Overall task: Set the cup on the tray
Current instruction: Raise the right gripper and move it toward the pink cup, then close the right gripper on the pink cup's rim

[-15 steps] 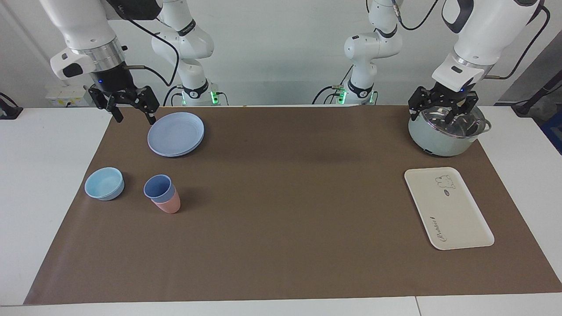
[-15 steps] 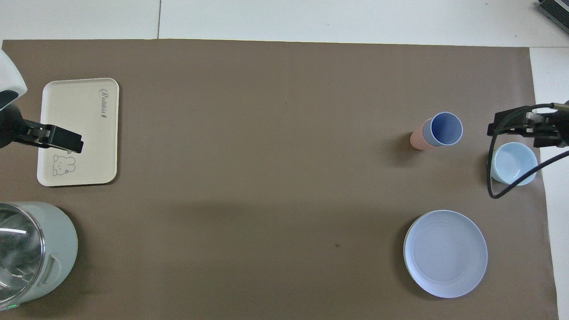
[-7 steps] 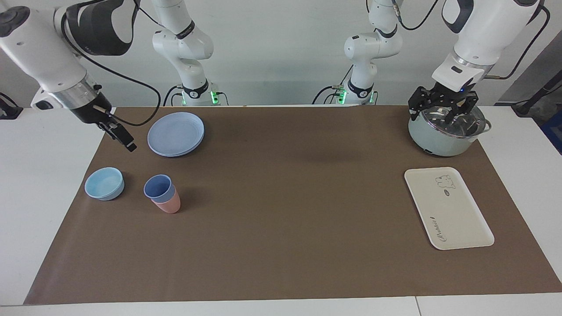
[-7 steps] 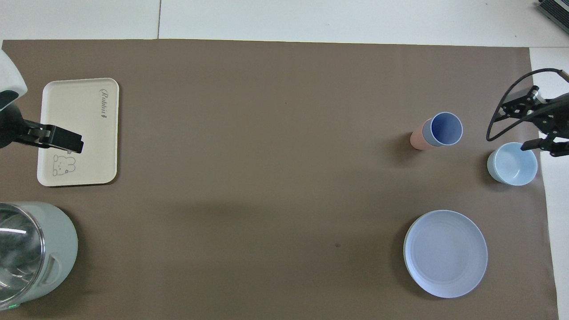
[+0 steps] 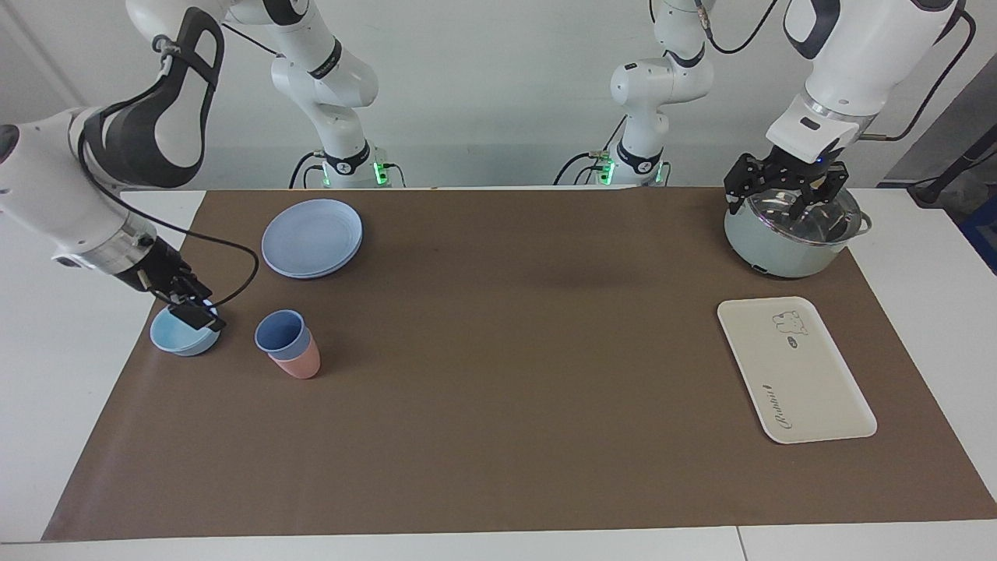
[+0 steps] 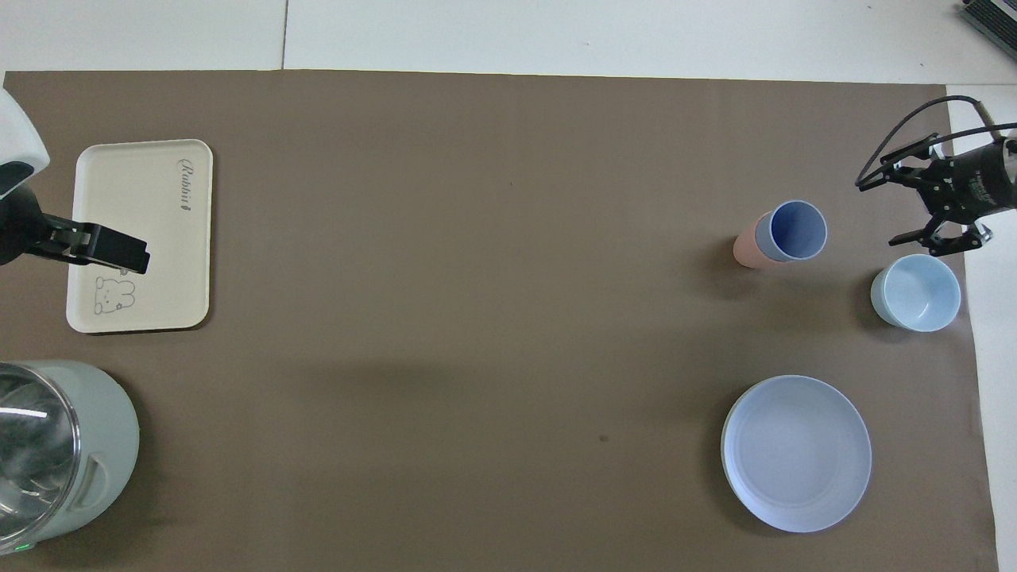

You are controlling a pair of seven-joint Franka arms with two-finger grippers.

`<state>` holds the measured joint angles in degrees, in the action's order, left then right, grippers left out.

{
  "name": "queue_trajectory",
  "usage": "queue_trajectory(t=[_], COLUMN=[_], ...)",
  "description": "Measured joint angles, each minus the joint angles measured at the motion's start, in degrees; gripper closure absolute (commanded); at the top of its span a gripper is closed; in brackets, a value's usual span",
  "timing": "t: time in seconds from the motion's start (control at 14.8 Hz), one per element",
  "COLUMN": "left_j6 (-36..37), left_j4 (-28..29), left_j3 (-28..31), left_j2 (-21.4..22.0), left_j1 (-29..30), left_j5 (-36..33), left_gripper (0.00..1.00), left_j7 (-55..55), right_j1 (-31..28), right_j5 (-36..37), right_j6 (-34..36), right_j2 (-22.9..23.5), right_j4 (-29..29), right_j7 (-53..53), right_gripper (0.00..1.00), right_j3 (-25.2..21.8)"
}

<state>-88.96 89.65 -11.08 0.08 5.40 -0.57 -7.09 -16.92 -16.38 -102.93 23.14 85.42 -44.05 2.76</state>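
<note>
Facing view: my right gripper hangs over the bowl, fingers apart. The cup sits nested in the pink cup, well apart from the tray. Risk: lifting both cups together. My left gripper waits, spread.

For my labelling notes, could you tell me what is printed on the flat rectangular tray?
A small bear drawing and dark script lettering on the cream-white tray; overhead view.

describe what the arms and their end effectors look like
Both arms are glossy white with dark grey joint sections and silver wrist rings. Each carries a black two-finger end effector: right end effector, left end effector. Loose black cables run along both forearms, and green lights glow at the bases.
</note>
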Motion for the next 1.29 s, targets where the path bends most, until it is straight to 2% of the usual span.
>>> queue_trajectory(t=[0.41, 0.61, 0.88, 1.29], left_j6=[0.0, 0.0, 0.0, -0.13], left_j4=[0.14, 0.16, 0.2, 0.25], left_j3=[0.0, 0.0, -0.02, -0.09], left_j2=[0.0, 0.0, 0.0, 0.06], left_j1=[-0.02, -0.03, -0.04, -0.66], left_j5=[0.0, 0.0, 0.0, 0.0], left_gripper=[0.0, 0.0, 0.0, 0.0], left_j7=[0.0, 0.0, 0.01, 0.06], right_j1=[-2.91, -2.82, -1.69, -1.68], right_j5=[-7.67, -10.36, -12.3, -17.22], right_j6=[0.19, 0.21, 0.88, 0.31], right_j2=[10.7, 13.96, 14.37, 13.64], right_j4=[-5.1, -6.22, -5.89, 0.19], right_j7=[-3.46, -5.26, -9.24, -9.26], right_gripper=[0.16, 0.16, 0.17, 0.16], right_j3=[0.0, 0.41, 0.77, 0.77])
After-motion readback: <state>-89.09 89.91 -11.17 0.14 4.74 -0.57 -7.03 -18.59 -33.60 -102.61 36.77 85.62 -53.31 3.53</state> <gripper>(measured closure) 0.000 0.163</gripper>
